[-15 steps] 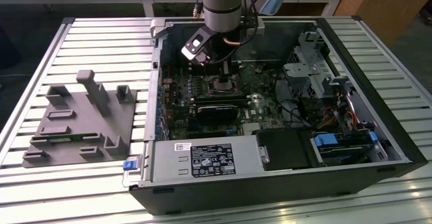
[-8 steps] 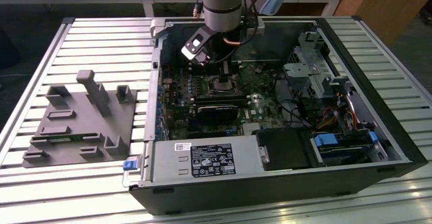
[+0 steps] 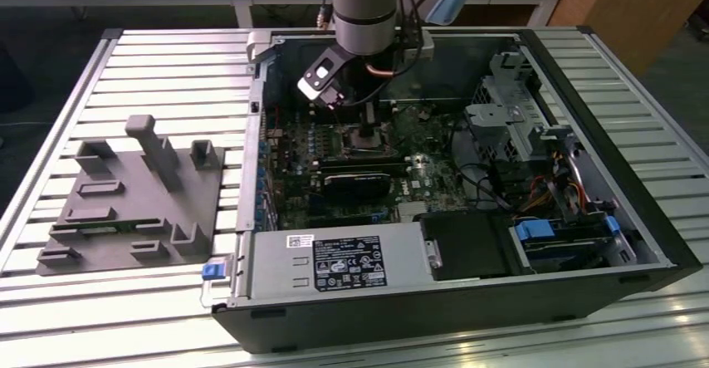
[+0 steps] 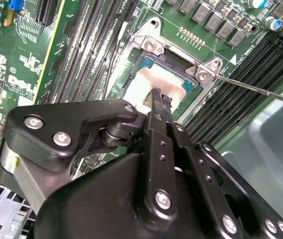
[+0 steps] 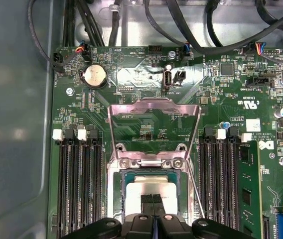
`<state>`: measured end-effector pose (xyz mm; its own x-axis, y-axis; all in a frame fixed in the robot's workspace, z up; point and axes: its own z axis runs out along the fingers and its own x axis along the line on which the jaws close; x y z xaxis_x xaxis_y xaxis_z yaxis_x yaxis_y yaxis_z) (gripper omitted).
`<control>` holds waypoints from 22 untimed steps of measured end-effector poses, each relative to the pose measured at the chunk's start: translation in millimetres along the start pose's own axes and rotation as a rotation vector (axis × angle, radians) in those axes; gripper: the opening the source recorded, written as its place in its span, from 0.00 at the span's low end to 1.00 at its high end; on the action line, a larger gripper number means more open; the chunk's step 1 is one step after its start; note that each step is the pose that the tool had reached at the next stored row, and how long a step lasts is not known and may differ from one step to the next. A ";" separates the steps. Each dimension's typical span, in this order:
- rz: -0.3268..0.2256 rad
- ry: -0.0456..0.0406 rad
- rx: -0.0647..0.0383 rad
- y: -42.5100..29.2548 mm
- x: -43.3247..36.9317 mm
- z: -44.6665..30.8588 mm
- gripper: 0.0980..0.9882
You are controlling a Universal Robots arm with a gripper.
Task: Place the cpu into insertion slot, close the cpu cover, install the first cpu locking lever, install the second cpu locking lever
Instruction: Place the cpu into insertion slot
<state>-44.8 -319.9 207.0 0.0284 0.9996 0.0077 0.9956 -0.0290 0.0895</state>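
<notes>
The cpu (image 5: 144,186) lies flat in the insertion slot (image 5: 126,180) on the green board, its silver-grey top showing in both wrist views (image 4: 144,82). My gripper (image 5: 153,198) is shut, with its black fingertips together and resting at the middle of the chip's top (image 4: 159,97). The cpu cover (image 5: 154,105) stands raised on its hinge beyond the slot, away from the chip. A thin metal locking lever (image 4: 261,90) sticks out free beside the slot. In the exterior view the arm reaches straight down into the open computer case, with the gripper (image 3: 368,129) over the slot (image 3: 366,144).
Long black memory slots (image 5: 76,184) flank the socket on both sides. A memory module stands upright just in front of it. The power supply (image 3: 332,262) and drive cage (image 3: 510,127) stand inside the case. A grey fixture (image 3: 133,198) sits on the table at the exterior view's left.
</notes>
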 end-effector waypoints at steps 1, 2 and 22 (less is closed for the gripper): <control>0.001 -0.0001 0.000 0.0 0.0 0.6 0.01; 0.003 -0.0001 0.000 -0.1 0.0 1.3 0.01; 0.007 -0.0007 0.000 -0.8 -0.1 8.8 0.01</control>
<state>-44.8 -320.0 198.2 0.0359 0.9993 0.0077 0.9953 -0.0364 0.0894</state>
